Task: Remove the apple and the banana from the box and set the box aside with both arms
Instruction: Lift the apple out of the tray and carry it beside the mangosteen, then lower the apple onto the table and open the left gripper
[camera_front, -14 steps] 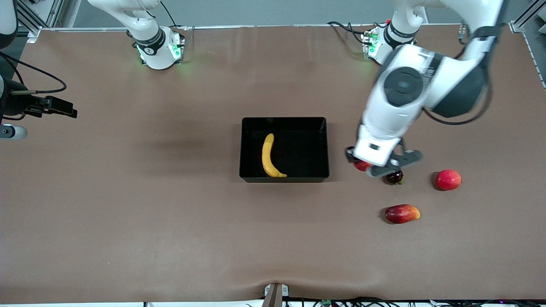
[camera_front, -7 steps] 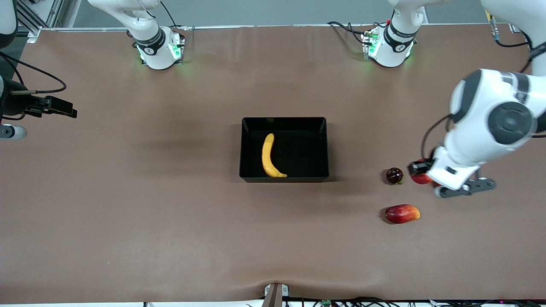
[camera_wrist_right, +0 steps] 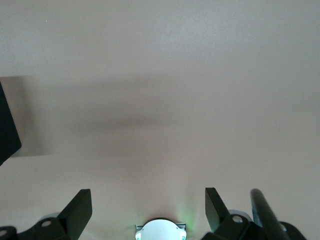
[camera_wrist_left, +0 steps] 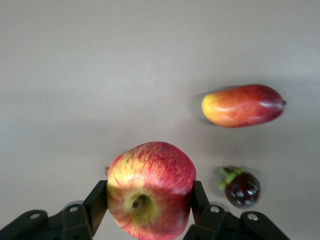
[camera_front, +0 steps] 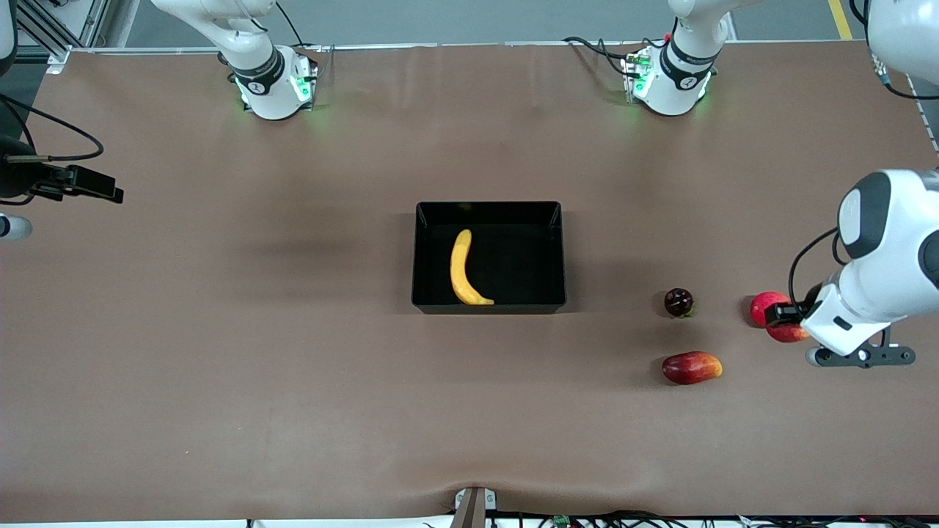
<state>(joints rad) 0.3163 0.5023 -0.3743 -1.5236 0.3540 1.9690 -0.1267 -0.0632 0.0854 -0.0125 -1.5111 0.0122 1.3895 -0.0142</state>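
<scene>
My left gripper [camera_front: 788, 323] is shut on the apple [camera_front: 789, 334], holding it over the table toward the left arm's end, partly over a pinkish-red round fruit [camera_front: 761, 306]. The left wrist view shows the streaked red-and-yellow apple [camera_wrist_left: 155, 170] clamped between both fingers of the left gripper [camera_wrist_left: 149, 195], stem dimple facing the camera. The yellow banana [camera_front: 461, 268] lies inside the black box [camera_front: 563, 249] at the table's middle. My right gripper [camera_front: 95, 189] waits open over the right arm's end of the table, with nothing between the jaws of the right gripper [camera_wrist_right: 147, 197].
A red-and-yellow mango [camera_front: 692, 367] and a dark purple mangosteen [camera_front: 678, 301] lie between the box and the left gripper; both show in the left wrist view, mango [camera_wrist_left: 243, 105] and mangosteen [camera_wrist_left: 242, 187]. A box corner [camera_wrist_right: 7, 125] shows in the right wrist view.
The left arm has swung with the apple from beside the box toward the left arm's end of the table, past the mangosteen. The right arm has hardly moved.
</scene>
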